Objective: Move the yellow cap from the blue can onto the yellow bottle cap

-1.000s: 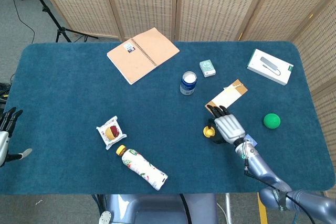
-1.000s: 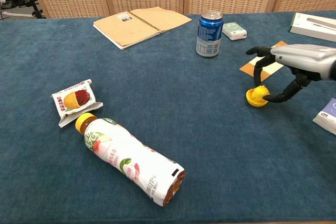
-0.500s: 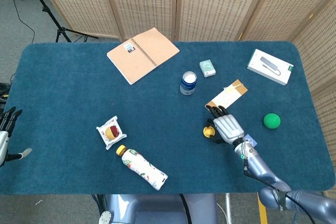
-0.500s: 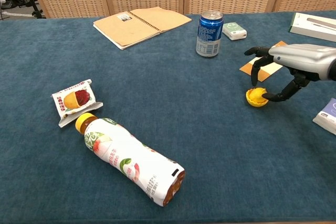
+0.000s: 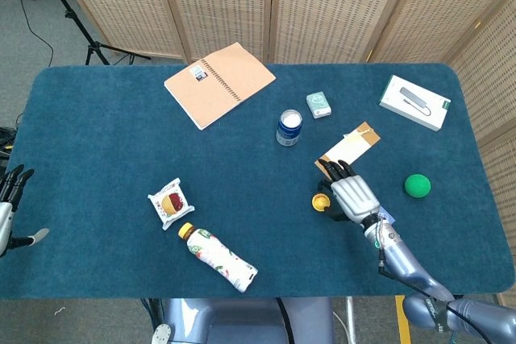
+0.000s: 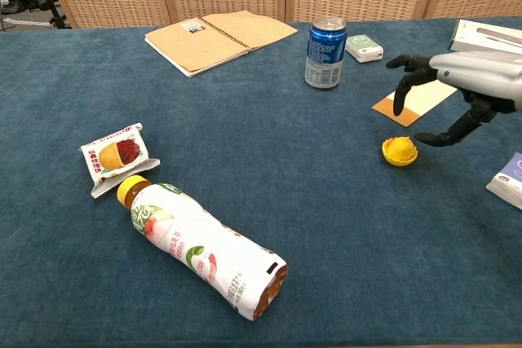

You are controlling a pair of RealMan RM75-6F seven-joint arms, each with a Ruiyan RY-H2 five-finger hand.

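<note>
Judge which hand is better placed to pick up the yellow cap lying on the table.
Right. The right hand hovers open just above the yellow cap, fingers spread, not touching it. The left hand sits off the table's far left edge, beyond even the bottle.

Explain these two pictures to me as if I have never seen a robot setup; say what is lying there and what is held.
This is a two-armed robot with human-like hands at a blue table. One picture looks down from its head, the other forward from its chest. The right hand hovers, fingers apart, just above a loose yellow cap, holding nothing. The left hand waits open at the table's edge. Also lying there: a blue can, a bottle on its side with its own yellow cap, a snack packet, a notebook and a green ball.
</note>
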